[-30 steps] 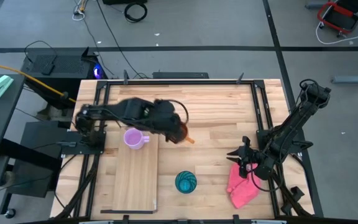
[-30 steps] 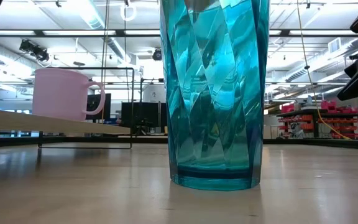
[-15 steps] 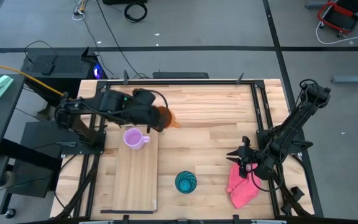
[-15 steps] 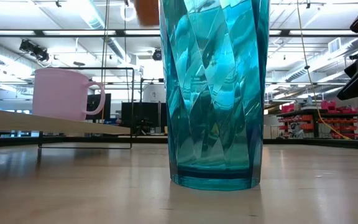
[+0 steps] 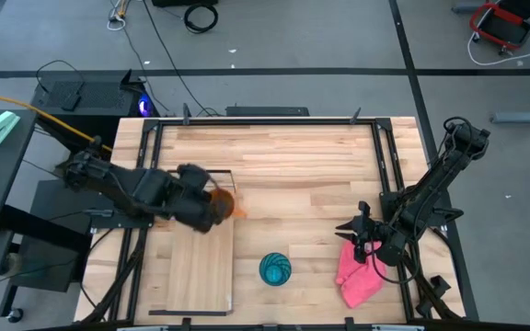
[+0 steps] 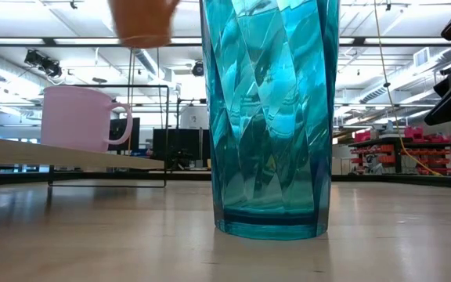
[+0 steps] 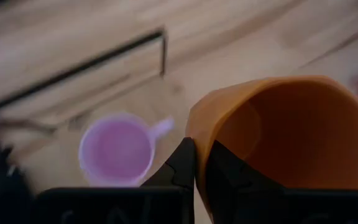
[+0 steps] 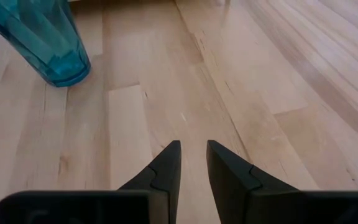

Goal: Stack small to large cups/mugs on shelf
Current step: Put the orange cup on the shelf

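Observation:
My left gripper [image 5: 212, 208] is shut on the orange mug [image 5: 223, 204], held in the air above the far end of the shelf board [image 5: 201, 271]. The mug shows blurred at the top of the low view [image 6: 141, 19]. The lilac mug [image 7: 115, 150] stands upright on the shelf [image 6: 69, 154], hidden under my arm in the high view. The teal cup [image 5: 275, 268] stands upright on the table to the right of the shelf. My right gripper [image 5: 362, 234] waits at the table's right, open by a narrow gap [image 8: 193, 155] and empty. My left gripper pinches the orange mug's wall at the rim [image 7: 197, 134], one finger [image 7: 182, 165] outside and one finger [image 7: 225, 168] inside. The fingers come from above, slanting down. The mug is lifted clear, its mouth up toward the wrist camera, next to and above the lilac mug.
A pink cloth [image 5: 357, 276] lies by my right gripper near the table's right front corner. The shelf's thin black wire frame [image 6: 167, 133] stands at its far end, beside the lilac mug. Bare tabletop [image 5: 311, 175] lies between the shelf and the right arm.
My left gripper has carried the orange mug from the table's middle toward the left edge, first a little toward the far edge, then nearer, and now stands over the shelf's far end above the lilac mug. The mug stays lifted clear throughout.

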Controlling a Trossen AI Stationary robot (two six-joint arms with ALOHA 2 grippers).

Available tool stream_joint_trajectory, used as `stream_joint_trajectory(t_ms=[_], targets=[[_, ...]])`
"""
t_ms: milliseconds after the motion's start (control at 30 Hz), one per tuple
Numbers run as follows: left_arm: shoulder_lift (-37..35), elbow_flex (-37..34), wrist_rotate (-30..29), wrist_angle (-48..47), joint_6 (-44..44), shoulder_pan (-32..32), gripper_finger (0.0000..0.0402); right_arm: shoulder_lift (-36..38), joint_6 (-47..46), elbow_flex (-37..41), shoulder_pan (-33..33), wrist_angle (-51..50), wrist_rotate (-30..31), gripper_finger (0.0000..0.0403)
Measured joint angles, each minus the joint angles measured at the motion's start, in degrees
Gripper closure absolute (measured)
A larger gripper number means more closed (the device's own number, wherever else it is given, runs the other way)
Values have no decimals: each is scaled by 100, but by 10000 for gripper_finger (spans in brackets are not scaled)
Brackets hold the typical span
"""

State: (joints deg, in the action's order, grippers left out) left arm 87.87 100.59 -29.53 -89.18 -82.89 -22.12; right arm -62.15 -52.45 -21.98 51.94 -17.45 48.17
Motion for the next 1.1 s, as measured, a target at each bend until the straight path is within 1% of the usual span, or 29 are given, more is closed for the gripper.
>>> stream_joint_trajectory(t_ms=[100, 200, 467, 633, 833, 933, 1100], targets=[[-10, -209, 263, -62, -492, -199, 377, 0, -3, 0, -4, 2, -1, 318], [12, -345, 800, -73, -657, -283, 377, 0, -4, 0, -4, 2, 1, 318], [10, -743, 1517, -75, -1058, -324, 377, 0, -50, 0, -3, 4, 19, 318], [-8, -1191, 1733, -75, -1350, -465, 377, 0, -50, 0, -2, 4, 2, 318], [-373, -1816, 1867, -46, -2006, -751, 377, -2, -52, 0, 0, 4, -20, 318], [-557, -2005, 1874, 340, -2041, -838, 377, -2, -49, 0, 0, 4, -18, 318], [-600, -2372, 1875, 400, -2148, -878, 377, 0, -51, 0, 0, 4, -20, 318]])
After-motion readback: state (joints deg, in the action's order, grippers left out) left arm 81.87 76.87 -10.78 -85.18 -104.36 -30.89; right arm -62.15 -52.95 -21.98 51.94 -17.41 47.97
